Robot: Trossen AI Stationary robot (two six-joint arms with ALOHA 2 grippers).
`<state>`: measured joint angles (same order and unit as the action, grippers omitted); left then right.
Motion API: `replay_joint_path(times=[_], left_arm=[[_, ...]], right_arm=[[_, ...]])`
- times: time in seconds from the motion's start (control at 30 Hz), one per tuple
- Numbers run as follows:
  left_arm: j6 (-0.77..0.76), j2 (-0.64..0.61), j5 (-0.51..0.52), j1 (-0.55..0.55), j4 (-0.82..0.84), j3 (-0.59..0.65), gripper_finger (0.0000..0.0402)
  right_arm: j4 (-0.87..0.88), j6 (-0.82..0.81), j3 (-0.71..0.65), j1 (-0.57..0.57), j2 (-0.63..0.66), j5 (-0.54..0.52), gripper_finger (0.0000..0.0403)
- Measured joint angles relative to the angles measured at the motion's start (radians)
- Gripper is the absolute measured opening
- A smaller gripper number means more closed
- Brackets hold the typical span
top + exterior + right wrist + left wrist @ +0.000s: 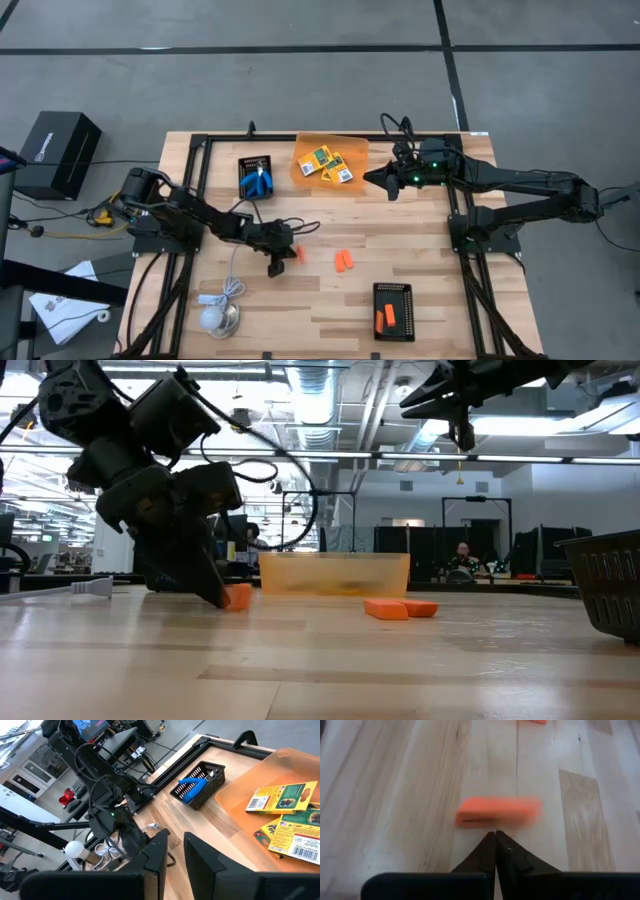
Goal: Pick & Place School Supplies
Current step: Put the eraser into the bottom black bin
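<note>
orange stick (497, 812) lies mid-table just ahead of the left gripper (278, 262) — fingers pressed together, empty; right gripper (385, 181) — narrowly parted, empty.

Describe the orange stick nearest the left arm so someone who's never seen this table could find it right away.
Start at the wooden table and follow the left arm to its left gripper, fingers shut, low near the middle. The orange stick lies on bare wood at the fingertips. Unlike the pair of sticks farther toward the right arm, or those in the black tray, it lies alone.
</note>
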<state>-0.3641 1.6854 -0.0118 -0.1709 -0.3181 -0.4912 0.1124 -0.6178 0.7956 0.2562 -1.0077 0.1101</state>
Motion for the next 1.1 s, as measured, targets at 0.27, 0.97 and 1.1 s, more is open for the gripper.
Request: replay_joint_path(times=[0.27, 0.97, 1.1], left_arm=[[-0.001, -0.014, -0.004, 0.021, -0.012, 0.026, 0.0], [-0.038, -0.135, 0.091, 0.078, -0.144, 0.033, 0.0], [-0.041, -0.076, 0.05, 0.078, -0.189, 0.021, 0.0]], right_arm=[[0.007, 0.0, 0.0, 0.001, 0.0, 0.0, 0.0057], [0.007, -0.002, 0.0, 0.001, 0.0, -0.001, 0.0057], [0.007, -0.002, 0.0, 0.001, 0.0, -0.002, 0.0057]])
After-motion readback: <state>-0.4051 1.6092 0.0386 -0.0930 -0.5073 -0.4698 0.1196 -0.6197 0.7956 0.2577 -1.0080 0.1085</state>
